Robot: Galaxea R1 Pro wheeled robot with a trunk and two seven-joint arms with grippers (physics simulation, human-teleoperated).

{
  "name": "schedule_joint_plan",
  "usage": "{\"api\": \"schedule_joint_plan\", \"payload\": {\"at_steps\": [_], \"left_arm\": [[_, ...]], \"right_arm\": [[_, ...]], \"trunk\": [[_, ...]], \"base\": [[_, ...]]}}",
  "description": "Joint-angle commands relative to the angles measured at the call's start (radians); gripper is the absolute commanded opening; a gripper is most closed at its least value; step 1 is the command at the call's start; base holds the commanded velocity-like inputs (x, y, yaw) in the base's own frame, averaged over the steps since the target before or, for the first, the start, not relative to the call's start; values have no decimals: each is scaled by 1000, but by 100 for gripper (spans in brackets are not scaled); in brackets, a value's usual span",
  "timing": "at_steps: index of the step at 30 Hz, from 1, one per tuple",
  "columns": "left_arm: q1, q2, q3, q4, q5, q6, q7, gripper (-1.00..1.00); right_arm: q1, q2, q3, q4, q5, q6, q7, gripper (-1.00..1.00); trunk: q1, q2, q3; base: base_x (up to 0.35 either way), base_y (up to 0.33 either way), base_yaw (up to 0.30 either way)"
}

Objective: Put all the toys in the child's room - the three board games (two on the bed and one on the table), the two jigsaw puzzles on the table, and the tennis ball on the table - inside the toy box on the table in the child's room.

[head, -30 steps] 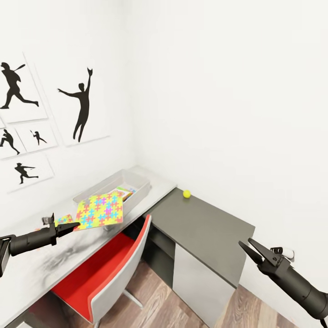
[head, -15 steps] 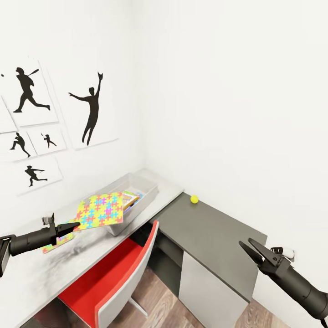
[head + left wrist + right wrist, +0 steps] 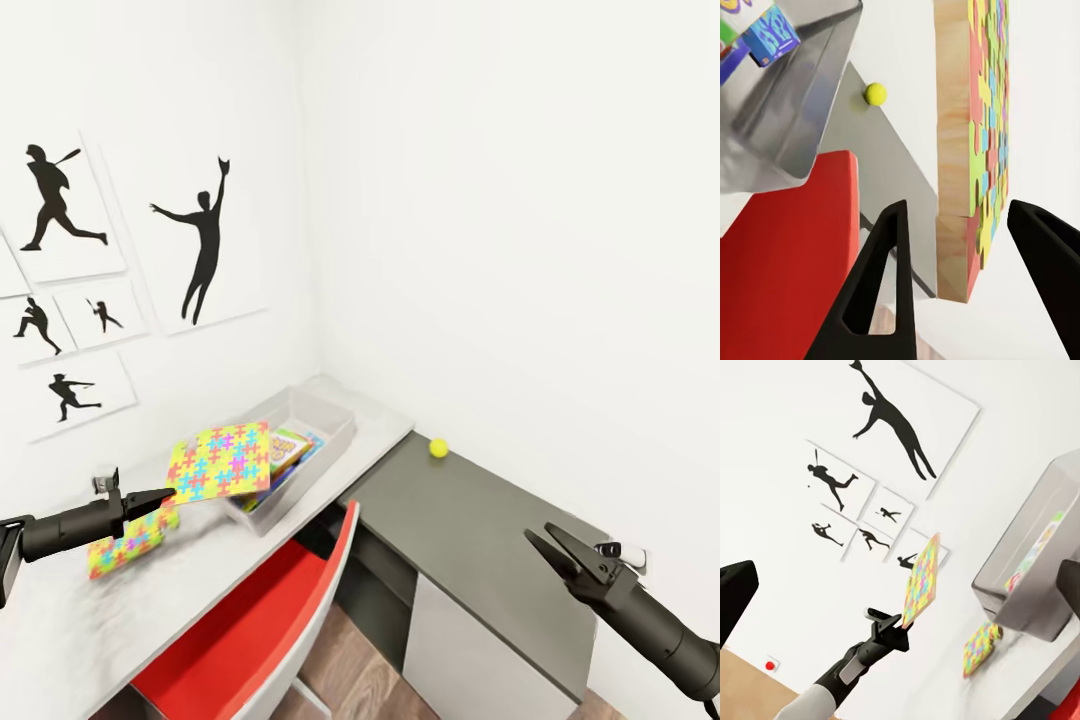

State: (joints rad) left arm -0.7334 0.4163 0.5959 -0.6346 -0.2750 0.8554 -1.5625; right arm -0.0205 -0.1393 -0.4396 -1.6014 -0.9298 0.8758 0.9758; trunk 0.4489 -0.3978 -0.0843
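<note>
Jigsaw puzzle [image 3: 222, 461] held at its near-left corner by your left tool [image 3: 160, 495], hanging over the near end of the toy box [image 3: 325, 420].

It looks like a thin, stiff, light wooden board; an edge pinch carries it, but it can swing, so keep hold near a corner. The second jigsaw puzzle [image 3: 128, 545] lies flat on the worktop [image 3: 60, 630], just under that tool; it may need an edge lifted first. The toy box already holds board games [image 3: 285, 450]. Far right, the tennis ball [image 3: 438, 447] sits on the dark shelf unit [image 3: 480, 520]: small, round, likely to roll. Your right tool [image 3: 548, 545] hangs open, empty, well apart from it.
</note>
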Motion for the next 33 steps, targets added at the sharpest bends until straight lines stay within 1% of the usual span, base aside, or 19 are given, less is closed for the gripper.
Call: {"api": "schedule_joint_plan", "payload": {"at_steps": [1, 5, 16, 28, 33], "left_arm": [[-1, -1, 4, 0, -10, 10, -8, -100], [-1, -1, 4, 0, -10, 10, -8, -100], [-1, -1, 4, 0, -10, 10, -8, -100], [-1, -1, 4, 0, -10, 10, -8, -100], [-1, -1, 4, 0, -10, 10, -8, -100]], "right_arm": [[-1, 0, -1, 0, -1, 5, 1, 100], [-1, 0, -1, 0, -1, 5, 1, 100], [-1, 0, -1, 0, -1, 5, 1, 100], [-1, 0, -1, 0, -1, 5, 1, 100], [-1, 0, -1, 0, -1, 5, 1, 100]], "trunk": [[1, -2, -2], [1, -2, -2], [1, -2, -2], [1, -2, -2], [1, -2, -2]], "base": [[248, 52, 0], [111, 21, 0], [20, 79, 0], [177, 91, 0], [61, 29, 0]]}}
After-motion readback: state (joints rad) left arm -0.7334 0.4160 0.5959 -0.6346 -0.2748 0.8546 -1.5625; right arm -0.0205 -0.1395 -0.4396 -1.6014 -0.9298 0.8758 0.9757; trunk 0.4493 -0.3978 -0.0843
